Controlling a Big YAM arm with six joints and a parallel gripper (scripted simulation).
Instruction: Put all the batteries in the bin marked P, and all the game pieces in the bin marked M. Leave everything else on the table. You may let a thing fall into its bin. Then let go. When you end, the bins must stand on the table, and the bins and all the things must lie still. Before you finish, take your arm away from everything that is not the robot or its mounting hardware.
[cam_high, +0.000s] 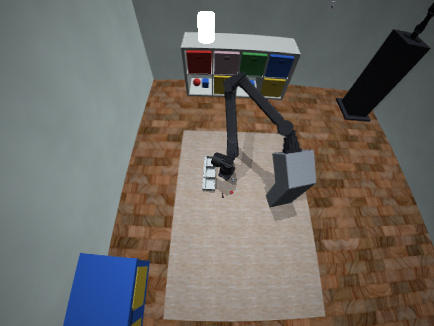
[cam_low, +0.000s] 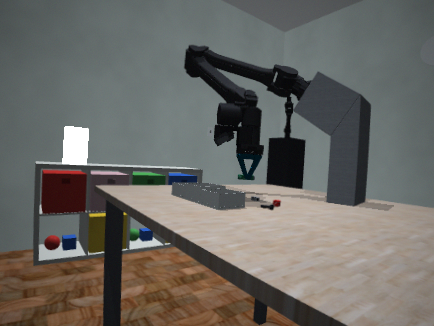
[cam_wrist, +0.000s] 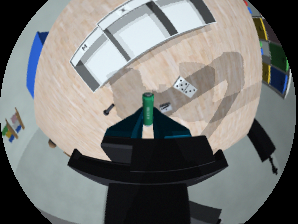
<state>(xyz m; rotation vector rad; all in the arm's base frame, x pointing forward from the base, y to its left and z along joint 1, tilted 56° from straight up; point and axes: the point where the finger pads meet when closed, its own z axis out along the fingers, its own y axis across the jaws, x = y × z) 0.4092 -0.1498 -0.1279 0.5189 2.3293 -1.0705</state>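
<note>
My gripper is shut on a green battery and holds it above the table, beside the bins. Three joined white bins stand in a row: the bin marked M, a middle one with a label like X, and a third whose label is out of view. No P shows. A white domino lies right of the battery in the wrist view. A small grey and dark thing lies near it; I cannot tell what it is. A red piece lies on the table.
A dark bolt-like thing lies near the M end of the bins. A brown thing shows at the left of the wrist view. The grey arm mount stands on the table's other side.
</note>
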